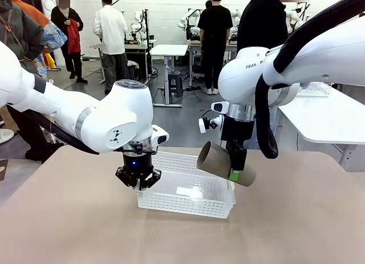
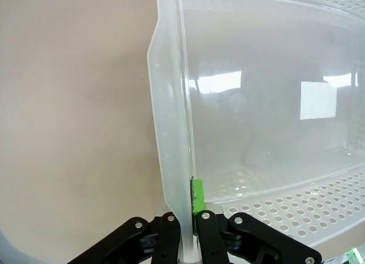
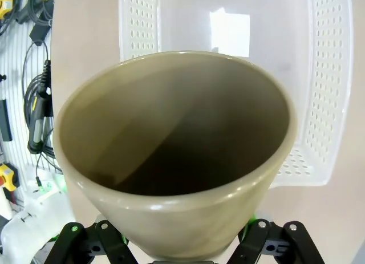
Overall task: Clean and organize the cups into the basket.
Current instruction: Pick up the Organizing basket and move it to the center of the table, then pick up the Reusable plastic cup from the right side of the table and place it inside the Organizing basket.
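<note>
Basket (image 1: 191, 204) on beige table (image 1: 68, 218), rim pinched by left fingers (image 2: 209, 238), cup (image 1: 214, 158) by right fingers (image 1: 237, 160)

Tan cup (image 1: 215, 161) above white basket (image 1: 185, 206)

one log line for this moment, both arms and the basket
left jaws: shut on basket rim | right jaws: gripping tan cup, tilted over basket | basket: on table, no cups inside
</note>
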Controlling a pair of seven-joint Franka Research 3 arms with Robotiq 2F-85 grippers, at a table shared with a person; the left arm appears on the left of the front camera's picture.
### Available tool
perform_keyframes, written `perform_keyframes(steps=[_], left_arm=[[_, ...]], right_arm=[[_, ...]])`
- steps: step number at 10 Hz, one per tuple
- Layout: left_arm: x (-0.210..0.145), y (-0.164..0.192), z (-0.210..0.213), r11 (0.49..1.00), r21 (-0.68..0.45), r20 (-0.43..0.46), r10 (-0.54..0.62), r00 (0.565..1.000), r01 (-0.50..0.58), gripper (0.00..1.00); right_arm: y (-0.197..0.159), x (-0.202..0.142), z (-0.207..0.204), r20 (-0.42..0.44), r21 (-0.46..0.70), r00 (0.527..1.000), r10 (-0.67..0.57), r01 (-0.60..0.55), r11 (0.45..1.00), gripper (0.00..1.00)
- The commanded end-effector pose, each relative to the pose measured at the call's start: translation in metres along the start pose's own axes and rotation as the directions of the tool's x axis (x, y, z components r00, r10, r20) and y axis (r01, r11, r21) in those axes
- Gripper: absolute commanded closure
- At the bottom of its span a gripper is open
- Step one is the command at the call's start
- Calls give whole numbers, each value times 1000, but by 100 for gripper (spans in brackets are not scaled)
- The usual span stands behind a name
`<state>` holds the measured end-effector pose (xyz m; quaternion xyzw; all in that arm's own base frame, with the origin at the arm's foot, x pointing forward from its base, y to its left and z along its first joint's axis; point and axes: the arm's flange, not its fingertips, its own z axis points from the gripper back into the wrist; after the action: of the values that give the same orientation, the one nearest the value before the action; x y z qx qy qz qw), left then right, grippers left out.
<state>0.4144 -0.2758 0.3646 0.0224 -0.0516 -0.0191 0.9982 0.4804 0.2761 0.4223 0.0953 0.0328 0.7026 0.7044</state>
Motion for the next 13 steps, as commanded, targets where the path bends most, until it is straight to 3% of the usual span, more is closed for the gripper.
perform_keyframes(steps=[1,3,8,13], left_arm=[[0,-2,1,1000,4,9,2,1000,-2,100],[0,-2,1,1000,4,9,2,1000,-2,100],[0,-2,1,1000,4,9,2,1000,-2,100],[0,-2,1,1000,4,9,2,1000,-2,100]], right_arm=[[0,0,0,0,0,1000,1,-1,1000,18],[10,22,4,-21,-55,999,27,-28,998,18],[-23,79,-27,-115,14,988,103,-102,995,18],[-47,87,-61,-146,82,978,149,-138,987,18]])
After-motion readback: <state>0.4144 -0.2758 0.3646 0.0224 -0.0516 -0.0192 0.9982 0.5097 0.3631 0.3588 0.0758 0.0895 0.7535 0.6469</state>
